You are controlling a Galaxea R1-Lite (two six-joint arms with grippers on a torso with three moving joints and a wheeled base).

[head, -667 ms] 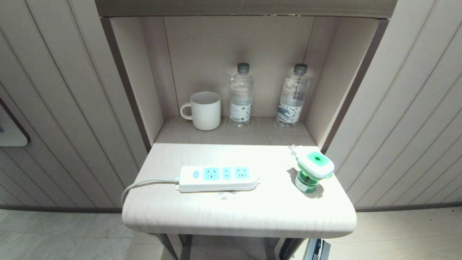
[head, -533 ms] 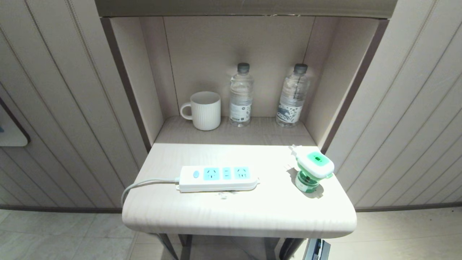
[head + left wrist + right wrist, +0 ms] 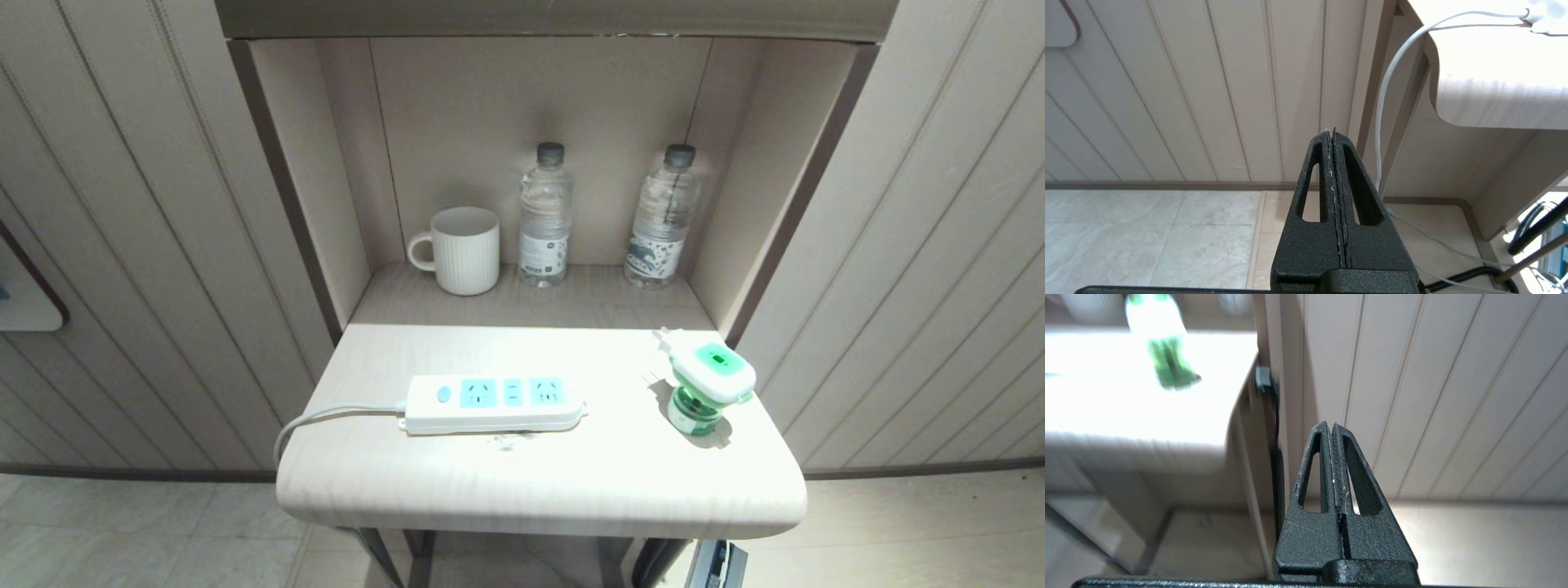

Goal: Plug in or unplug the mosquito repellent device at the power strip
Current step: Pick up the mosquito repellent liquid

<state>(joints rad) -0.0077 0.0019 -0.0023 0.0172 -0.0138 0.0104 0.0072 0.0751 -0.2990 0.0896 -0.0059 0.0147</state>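
The mosquito repellent device (image 3: 709, 388) stands unplugged near the right edge of the small table (image 3: 539, 482), white head with green centre over a green bottle, its plug prongs pointing back-left. In the right wrist view the device (image 3: 1163, 355) shows blurred on the tabletop. The power strip (image 3: 494, 403) lies at the table's middle, light-blue sockets up, its cord (image 3: 326, 416) trailing off the left edge. Neither arm shows in the head view. My left gripper (image 3: 1330, 132) is shut and empty, low beside the table's left side. My right gripper (image 3: 1329, 425) is shut and empty, below the table's right side.
A white ribbed mug (image 3: 459, 249) and two clear water bottles (image 3: 545, 214) (image 3: 663, 216) stand in the alcove behind the table. Panelled walls flank both sides. The strip's cord (image 3: 1388, 98) hangs down the table's left side to the floor.
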